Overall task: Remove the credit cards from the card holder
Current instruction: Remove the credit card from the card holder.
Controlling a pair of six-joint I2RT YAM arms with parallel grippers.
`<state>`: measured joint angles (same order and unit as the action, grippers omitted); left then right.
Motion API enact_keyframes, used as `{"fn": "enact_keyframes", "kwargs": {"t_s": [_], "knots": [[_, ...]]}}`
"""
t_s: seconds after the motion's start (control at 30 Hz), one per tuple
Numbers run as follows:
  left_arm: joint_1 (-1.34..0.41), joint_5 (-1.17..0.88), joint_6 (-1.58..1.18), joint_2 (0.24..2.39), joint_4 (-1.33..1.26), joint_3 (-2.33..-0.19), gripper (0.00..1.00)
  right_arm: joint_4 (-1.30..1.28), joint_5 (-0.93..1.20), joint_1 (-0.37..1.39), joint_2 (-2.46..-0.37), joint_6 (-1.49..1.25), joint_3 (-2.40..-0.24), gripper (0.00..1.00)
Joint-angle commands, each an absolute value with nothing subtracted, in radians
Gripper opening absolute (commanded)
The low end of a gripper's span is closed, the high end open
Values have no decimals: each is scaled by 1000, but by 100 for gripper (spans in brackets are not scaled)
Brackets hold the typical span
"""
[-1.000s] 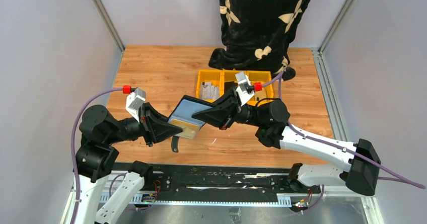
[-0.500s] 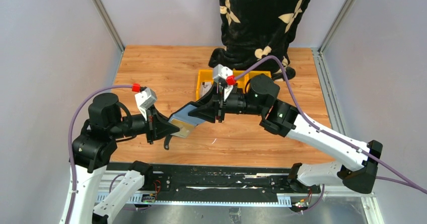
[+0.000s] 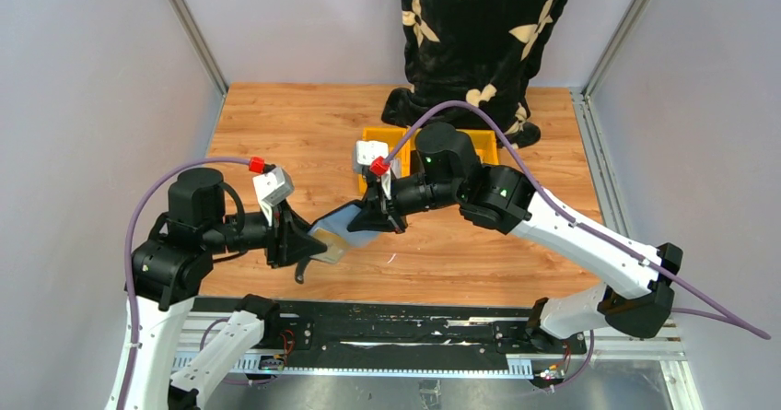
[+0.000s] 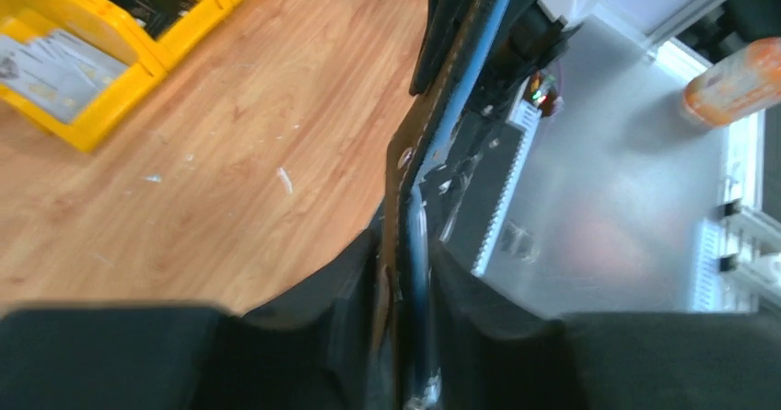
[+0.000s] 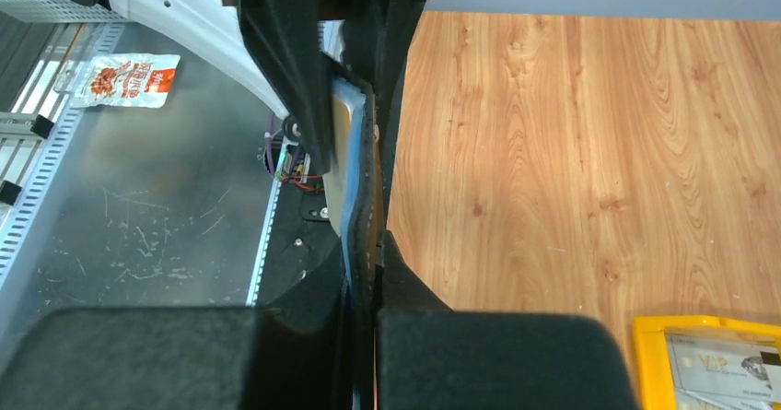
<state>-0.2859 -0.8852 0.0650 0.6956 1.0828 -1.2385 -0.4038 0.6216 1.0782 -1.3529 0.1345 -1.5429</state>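
Two inward-bent arms (left tool, right tool pinching card holder)

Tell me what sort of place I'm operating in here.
Most likely a lab robot test cell, not a home or shop. Plain grey partition walls on aluminium frame posts enclose a small wooden table. Yellow plastic parts bins sit towards the back of the table.
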Motion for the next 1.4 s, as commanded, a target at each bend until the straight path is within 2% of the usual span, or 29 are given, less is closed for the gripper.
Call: {"fn": "enact_keyframes", "kwargs": {"t_s": [0.0,0.07,0.1,0.17,0.37,0.53,0.63,0.77,0.83,0.9,1.03,1.1,1.23,1.3,1.37], "knots": [[-291,-904,111,691,1092,-1249,49,-339,612,1083,-1324,67,-1516,0],[-291,-911,127,670,1091,-1230,67,-154,639,1072,-1267,-24,-1424,0],[-291,-913,137,655,1091,-1220,72,-49,641,1066,-1237,-76,-1369,0],[-291,-910,151,636,1091,-1206,76,135,634,1048,-1184,-174,-1280,0],[-291,-932,156,617,1091,-1211,74,454,663,1033,-1118,-378,-1111,0],[-291,-1069,123,604,1059,-1236,70,749,613,1033,-1088,-514,-955,0],[-291,-1165,40,592,986,-1233,70,800,617,1033,-1105,-556,-942,0],[-291,-1162,-58,589,891,-1243,66,822,608,1033,-1099,-574,-919,0],[-291,-1143,-78,588,868,-1246,62,822,602,1033,-1088,-574,-908,0],[-291,-1104,-99,585,846,-1244,53,822,599,1033,-1077,-579,-897,0],[-291,-992,-109,582,820,-1255,19,826,604,1033,-1064,-594,-874,0],[-291,-965,-120,580,799,-1260,16,832,603,1034,-1056,-602,-859,0],[-291,-998,-179,578,740,-1242,23,846,608,1034,-1050,-619,-847,0],[-291,-1014,-199,580,721,-1233,39,849,606,1034,-1047,-622,-843,0],[-290,-1034,-210,581,711,-1231,49,850,606,1033,-1044,-627,-840,0]]}}
